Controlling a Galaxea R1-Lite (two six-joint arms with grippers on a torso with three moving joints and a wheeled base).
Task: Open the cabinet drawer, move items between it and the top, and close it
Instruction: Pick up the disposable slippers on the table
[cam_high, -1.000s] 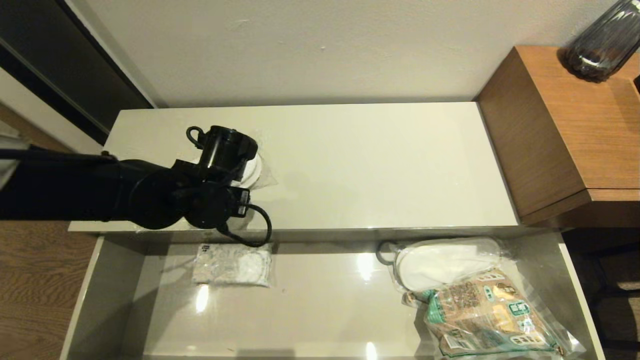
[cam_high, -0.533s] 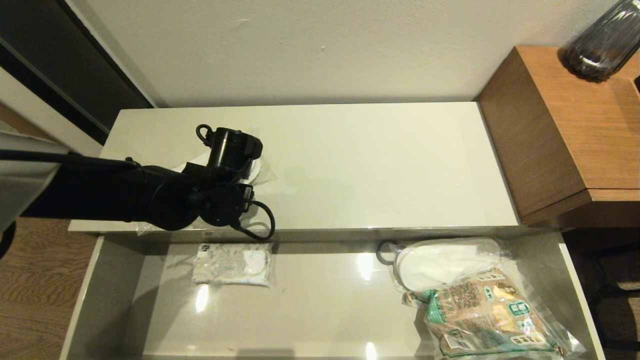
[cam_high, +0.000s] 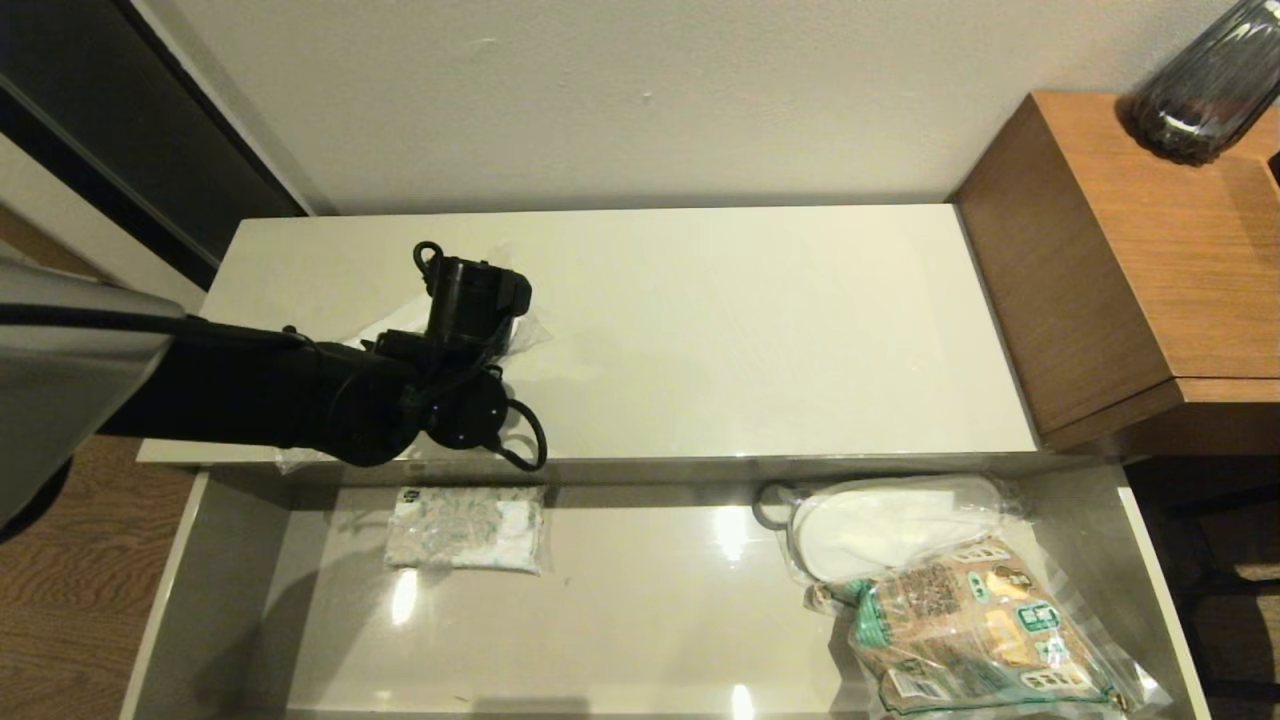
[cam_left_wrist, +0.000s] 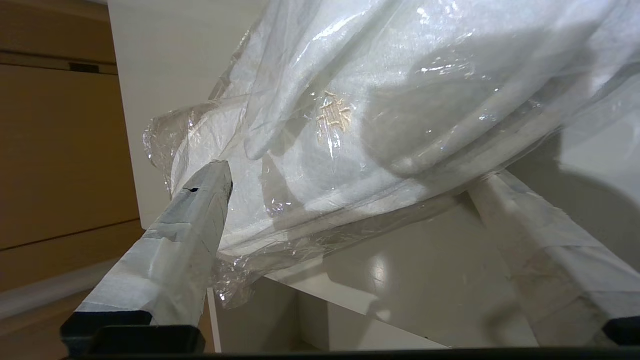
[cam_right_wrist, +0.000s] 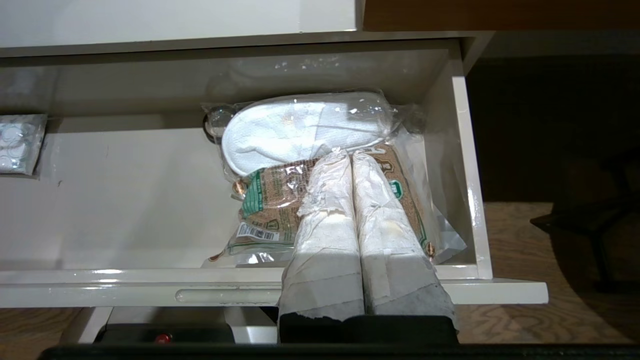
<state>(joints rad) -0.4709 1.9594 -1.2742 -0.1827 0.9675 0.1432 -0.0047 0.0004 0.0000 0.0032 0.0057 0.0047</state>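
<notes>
The left wrist view alone shows the left end effector spread wide around the bagged slippers on the cabinet top, farther right than before.

In the head view the left arm covers most of the bagged slippers on the top, and the left gripper beneath the wrist is hidden. The drawer is cut off at 6 o'clock, as is the brown-and-green bag at 5 o'clock. The dark vase runs off at 2 o'clock. In the right wrist view the small white packet is cropped at 9 o'clock, and its print is too small to read.
</notes>
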